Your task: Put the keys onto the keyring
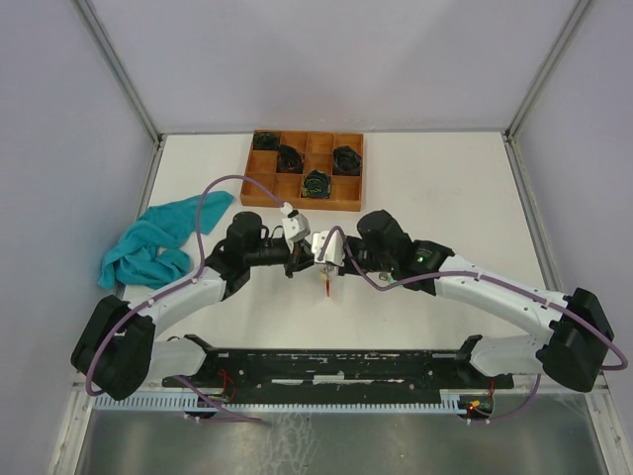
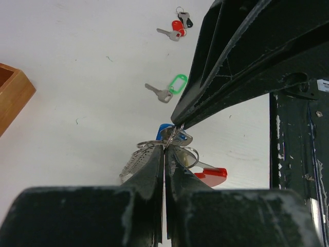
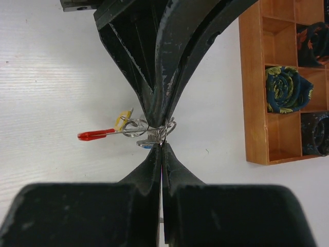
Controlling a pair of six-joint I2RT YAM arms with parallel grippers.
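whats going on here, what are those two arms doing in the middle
Two robot arms are working on getting keys onto a keyring. The left end effector and right end effector meet tip to tip above the table, both shut on the keyring, where red, yellow and blue tags hang. A key with a green tag and a red-tagged bunch lie loose on the table, not yet added.

We are looking at a white table [image 1: 445,188] that is standing inside a booth of plain, pale walls [image 1: 326,59]. Grey metal posts [image 1: 117,69] are running up the back corners. Soft, even light is falling on the tabletop, leaving only faint shadows.
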